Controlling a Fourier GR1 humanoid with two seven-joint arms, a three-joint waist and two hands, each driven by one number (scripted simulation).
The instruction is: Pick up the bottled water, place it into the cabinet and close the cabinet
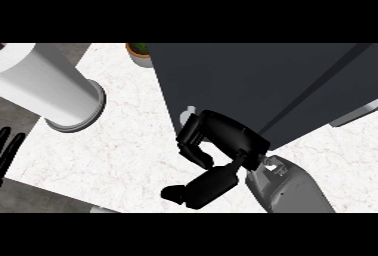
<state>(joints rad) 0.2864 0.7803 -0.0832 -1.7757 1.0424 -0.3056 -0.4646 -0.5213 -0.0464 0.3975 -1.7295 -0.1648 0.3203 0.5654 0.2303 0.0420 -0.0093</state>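
Right hand (pixel 221 135), fingers curled, touches the dark cabinet (pixel 258 80) door; bottled water unseen.

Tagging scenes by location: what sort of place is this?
Probably a kitchen counter. A pale marbled countertop carries a dark cabinet, a large white cylinder that could be a paper towel roll, and a potted plant at the back. The right hand is at the cabinet's front.
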